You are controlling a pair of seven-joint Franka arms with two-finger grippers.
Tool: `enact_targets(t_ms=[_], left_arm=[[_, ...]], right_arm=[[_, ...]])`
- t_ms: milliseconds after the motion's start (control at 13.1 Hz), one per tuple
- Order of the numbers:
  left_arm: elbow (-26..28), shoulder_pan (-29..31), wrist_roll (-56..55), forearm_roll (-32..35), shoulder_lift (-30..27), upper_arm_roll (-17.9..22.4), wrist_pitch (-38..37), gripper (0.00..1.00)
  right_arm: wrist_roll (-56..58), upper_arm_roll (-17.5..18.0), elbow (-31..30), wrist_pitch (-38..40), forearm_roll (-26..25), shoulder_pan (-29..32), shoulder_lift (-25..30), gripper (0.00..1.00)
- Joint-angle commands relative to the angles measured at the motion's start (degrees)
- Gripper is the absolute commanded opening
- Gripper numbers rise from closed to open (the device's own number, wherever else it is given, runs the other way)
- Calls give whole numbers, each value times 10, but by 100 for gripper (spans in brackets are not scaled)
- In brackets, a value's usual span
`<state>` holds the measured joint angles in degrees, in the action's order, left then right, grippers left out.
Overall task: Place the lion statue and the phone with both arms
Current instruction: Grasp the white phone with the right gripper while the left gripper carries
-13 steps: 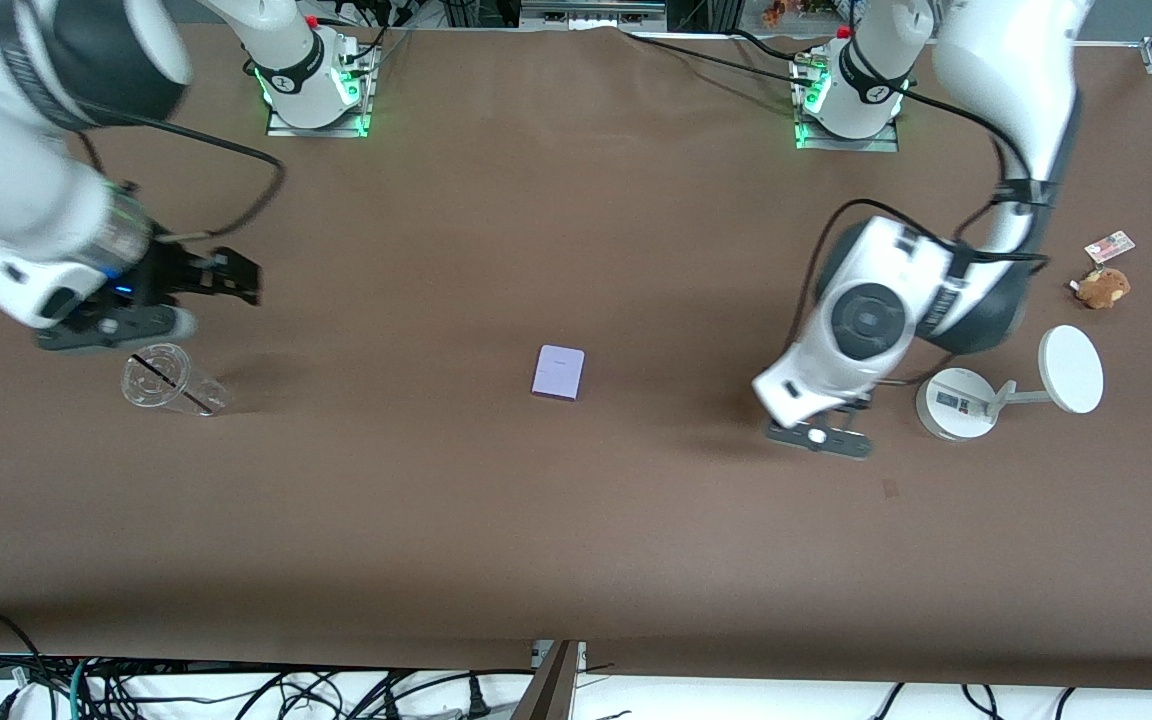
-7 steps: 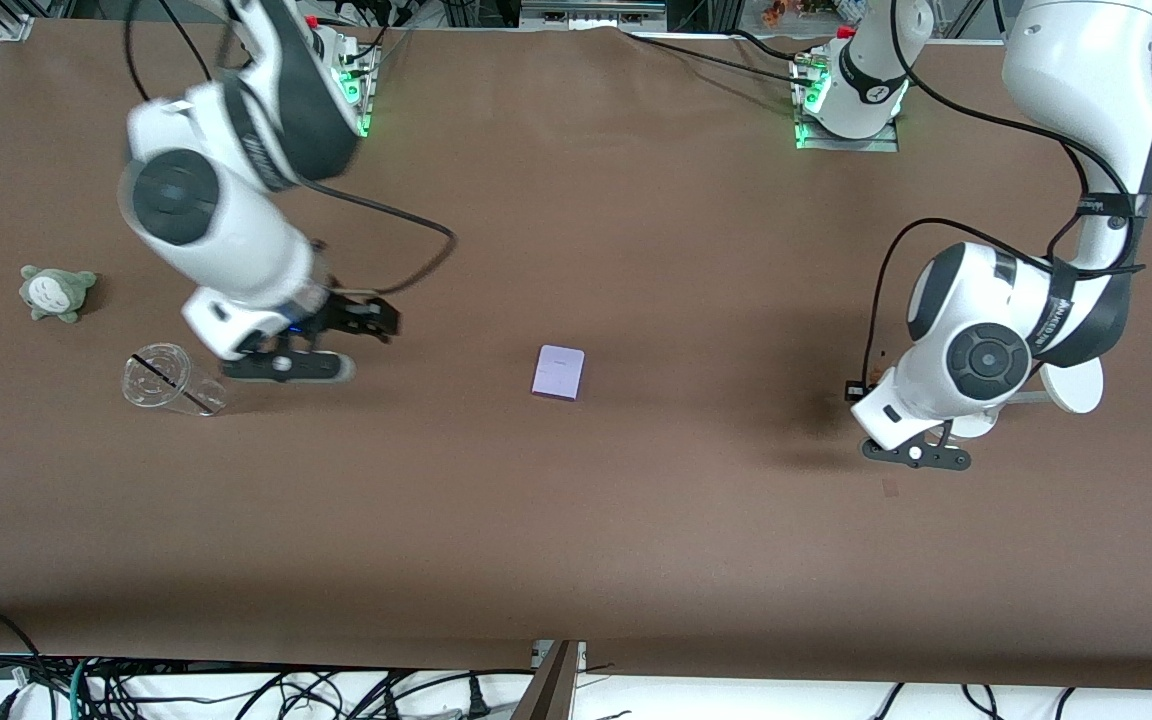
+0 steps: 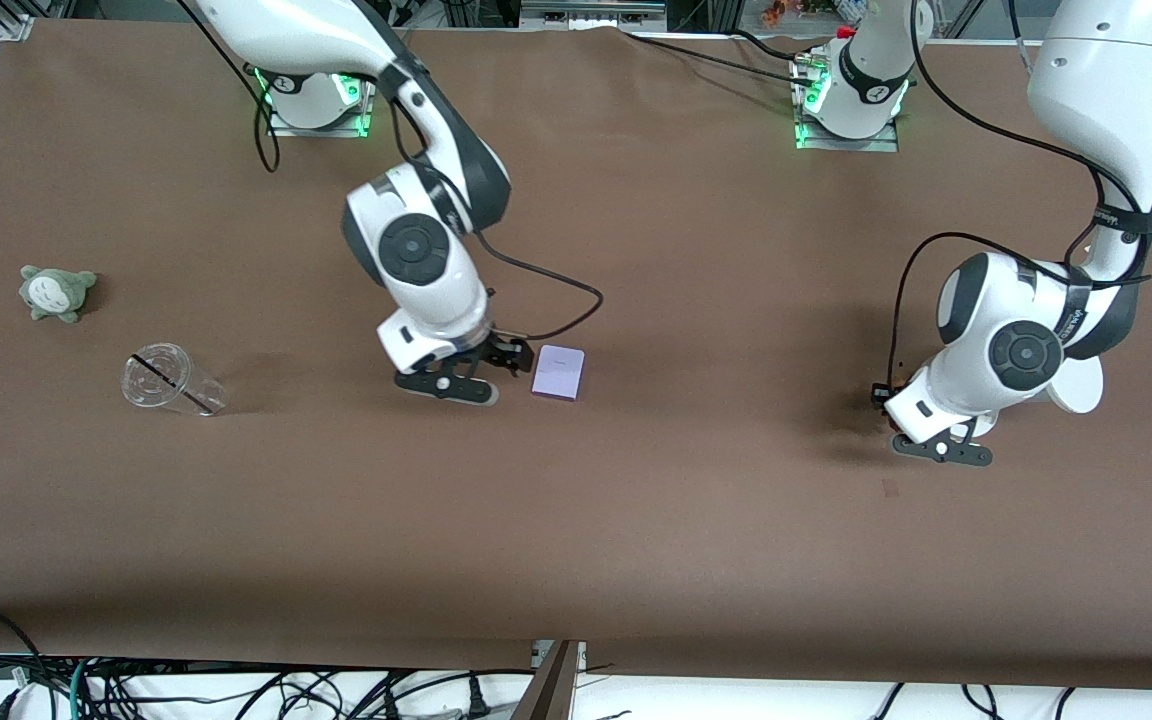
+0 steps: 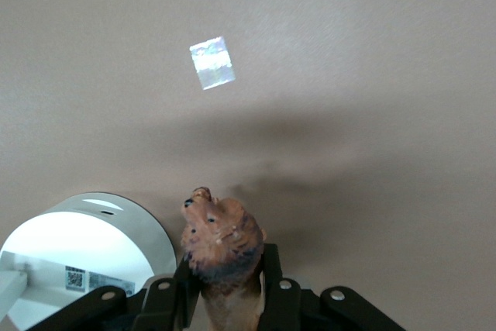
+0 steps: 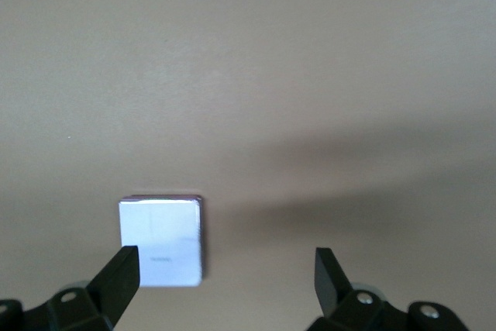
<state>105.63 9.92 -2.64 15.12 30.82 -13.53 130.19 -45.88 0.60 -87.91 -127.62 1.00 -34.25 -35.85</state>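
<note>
Two grippers face you: the left gripper [image 4: 225, 300], clamped on the lion statue [image 4: 221, 242], hangs over the tabletop [image 3: 696, 520] beside the white stand [image 3: 1071, 385]. The right gripper [image 3: 496, 365], fingers [image 5: 120, 277] apart, hovers just beside the phone [image 3: 558, 373]. That slab looks thin, stiff and slippery; take its long edges. Nothing blocks it; cup [image 3: 168, 381] and plush [image 3: 56, 291] sit well apart.

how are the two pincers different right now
The left pincer is shut on the lion statue, over the table by the white stand. The right pincer is open and empty, beside the phone. The right one is higher over the table.
</note>
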Motion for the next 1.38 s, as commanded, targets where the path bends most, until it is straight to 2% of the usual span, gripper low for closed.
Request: enact_targets(t_ms=[0, 229, 306, 382, 459, 535, 612, 918, 1071, 1300], left_arm=[[41, 6, 7, 13, -12, -8, 42, 14], [41, 6, 2, 13, -10, -8, 44, 18], [41, 6, 2, 13, -4, -8, 45, 27], [41, 6, 2, 13, 0, -8, 45, 32], [38, 6, 1, 10, 6, -8, 45, 70], [35, 6, -1, 8, 6, -9, 45, 95], [34, 6, -1, 7, 3, -9, 42, 100], [28, -4, -8, 7, -35, -13, 17, 100], [-4, -6, -8, 7, -53, -34, -51, 100], [-94, -6, -7, 6, -65, -58, -186, 100]], right_arm=[[-32, -5, 61, -19, 2, -22, -63, 100], [-59, -6, 135, -20, 1, -36, -130, 100], [-60, -6, 143, -21, -1, -39, -142, 100], [-60, -6, 144, -30, -1, -40, -148, 100], [-60, -6, 144, -39, -1, -41, -156, 100], [-60, -6, 144, -46, -2, -46, -164, 100], [-60, -7, 144, -56, -4, -49, -172, 100], [-51, -7, 144, -65, -7, -54, -184, 100], [-22, -7, 141, -63, -19, -60, -184, 100], [30, -7, 138, -63, -23, -62, -184, 100]])
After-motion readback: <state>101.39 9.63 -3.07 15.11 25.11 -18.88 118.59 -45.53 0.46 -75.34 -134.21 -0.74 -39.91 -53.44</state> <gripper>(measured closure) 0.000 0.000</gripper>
